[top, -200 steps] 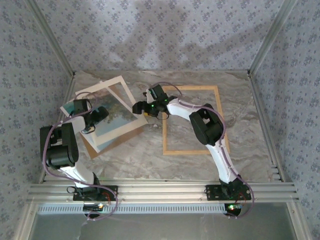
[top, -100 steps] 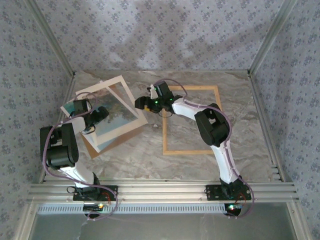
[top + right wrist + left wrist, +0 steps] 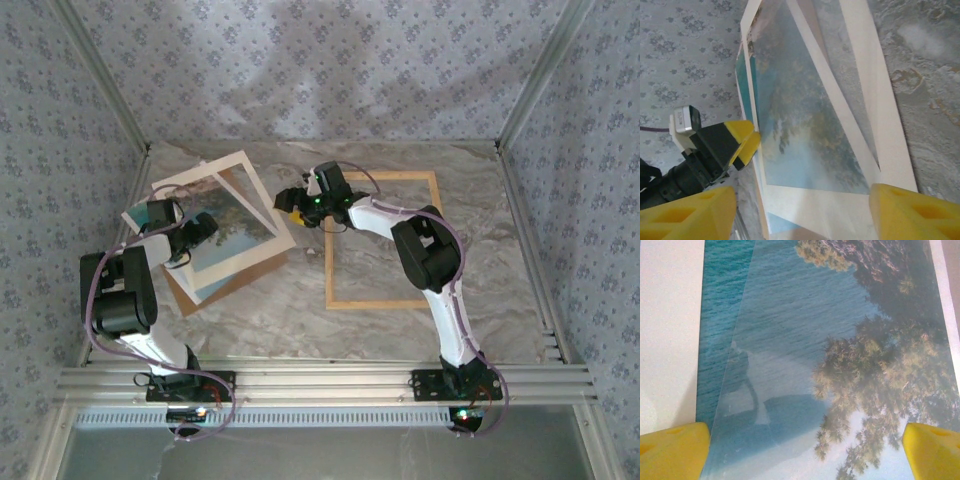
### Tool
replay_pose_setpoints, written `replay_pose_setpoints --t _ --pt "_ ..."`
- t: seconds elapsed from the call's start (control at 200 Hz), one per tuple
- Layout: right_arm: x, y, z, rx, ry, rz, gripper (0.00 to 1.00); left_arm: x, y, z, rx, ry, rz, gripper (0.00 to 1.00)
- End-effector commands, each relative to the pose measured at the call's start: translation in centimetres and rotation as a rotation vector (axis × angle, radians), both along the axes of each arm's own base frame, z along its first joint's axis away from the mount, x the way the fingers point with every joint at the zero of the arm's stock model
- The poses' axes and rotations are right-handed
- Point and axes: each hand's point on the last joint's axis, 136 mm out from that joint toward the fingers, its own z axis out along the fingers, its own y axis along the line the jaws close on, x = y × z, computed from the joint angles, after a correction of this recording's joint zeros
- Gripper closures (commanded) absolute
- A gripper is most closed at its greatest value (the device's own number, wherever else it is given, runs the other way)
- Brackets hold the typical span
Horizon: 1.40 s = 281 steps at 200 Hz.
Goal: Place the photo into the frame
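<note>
Photo (image 3: pixel 722 300) thin, floppy, creases easily; I'd pinch its bare edge lightly. Left gripper (image 3: pixel 802 452) spread wide, right gripper (image 3: pixel 802 214) fingers apart.

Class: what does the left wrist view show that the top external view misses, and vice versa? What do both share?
Left wrist adds: ripples on the sea and tree foliage in the rectangular seaside paper photo, between the left tool's yellow fingertips. Top external adds: the light tan wooden frame flat on the marbled table, and the right tool. Both: the photo.
</note>
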Motion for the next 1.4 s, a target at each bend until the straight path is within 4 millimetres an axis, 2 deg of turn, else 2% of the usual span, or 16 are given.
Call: replay_pose_setpoints --t 0.0,0.2,0.385,0.72,0.82,1.014,1.129,1.219,1.324,1.399 --pt "-0.7 0.6 1.4 0.04 -0.014 0.054 0.39 -3.6 -2.3 -3.8 -0.112 0.163 -0.028 0.01" --pt "-1.6 0.8 0.2 -0.03 -0.054 0.155 0.57 -3.5 -2.3 -3.7 -0.113 0.16 -0.029 0.01" --pt "-2.0 0.7 -1.3 -0.113 -0.07 0.204 0.68 -3.6 -2.4 -3.8 -0.114 0.161 -0.031 0.01" --pt "-1.8 1.4 -3.1 -0.188 -0.051 0.253 0.78 -3.5 -2.4 -3.8 -0.115 0.16 -0.031 0.01" --pt "-1.8 1.3 -2.9 -0.194 -0.055 0.256 0.82 -3.5 -2.4 -3.7 -0.114 0.157 -0.032 0.01" --pt "-1.5 0.7 -1.0 -0.194 -0.092 0.257 0.92 -3.3 -2.2 -3.0 -0.103 0.138 -0.033 0.01" --pt "-1.8 0.0 0.5 -0.194 -0.11 0.273 0.99 -2.8 -2.2 -1.4 -0.103 0.087 -0.03 0.0" --pt "-2.3 -1.5 1.8 -0.209 -0.13 0.281 1.0 -2.2 -2.5 1.2 -0.129 0.001 -0.017 0.0" --pt "-3.1 -4.4 4.0 -0.216 -0.161 0.27 1.0 -1.7 -3.3 5.3 -0.198 -0.138 -0.006 0.01" --pt "-3.9 -7.4 5.3 -0.209 -0.167 0.252 1.0 -1.8 -3.9 8.0 -0.228 -0.225 -0.002 0.01"
